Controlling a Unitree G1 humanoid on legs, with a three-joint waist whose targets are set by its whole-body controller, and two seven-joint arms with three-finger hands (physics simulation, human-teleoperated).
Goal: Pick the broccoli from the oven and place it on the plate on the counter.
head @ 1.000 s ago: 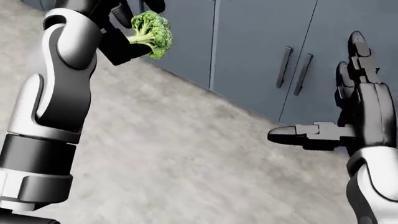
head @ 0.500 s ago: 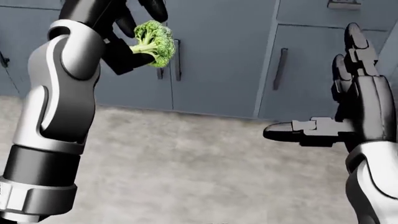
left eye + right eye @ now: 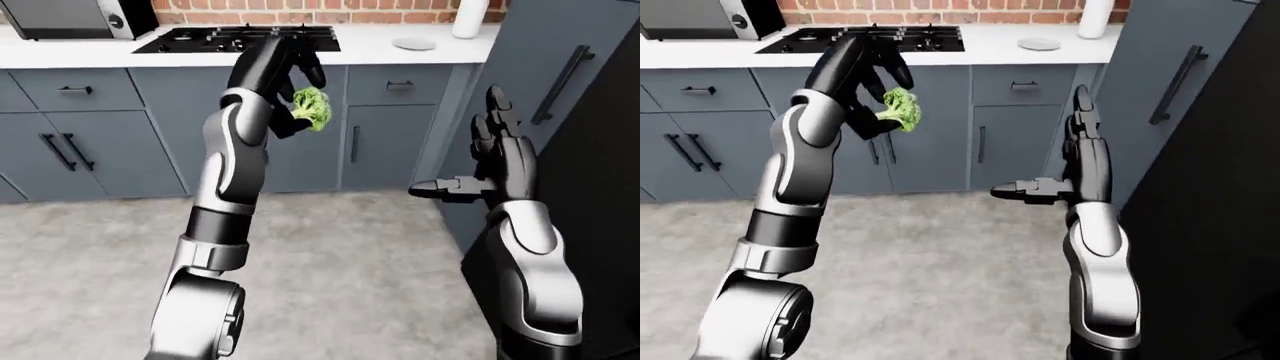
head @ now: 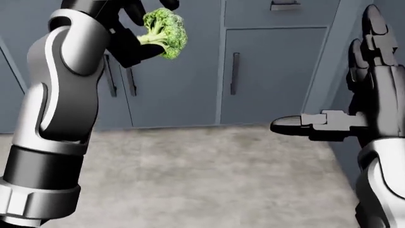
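My left hand (image 3: 290, 90) is raised at chest height and shut on the green broccoli (image 3: 313, 107), which also shows at the top of the head view as broccoli (image 4: 165, 26). The grey plate (image 3: 413, 44) lies on the white counter (image 3: 370, 49) at the top, right of the black cooktop (image 3: 240, 37). My right hand (image 3: 480, 161) is held upright at the right, open, fingers spread, holding nothing. The oven does not show.
Grey cabinet doors and drawers (image 3: 90, 142) run under the counter. A microwave (image 3: 75, 16) stands at the top left and a white cylinder (image 3: 470, 16) near the plate. A tall grey cabinet (image 3: 560, 82) and a dark panel (image 3: 610, 225) fill the right. Grey floor (image 3: 330, 270) lies below.
The whole picture has swung as the camera turned: the cabinets now face me squarely. The broccoli stays in my left hand; the right hand keeps its open pose.
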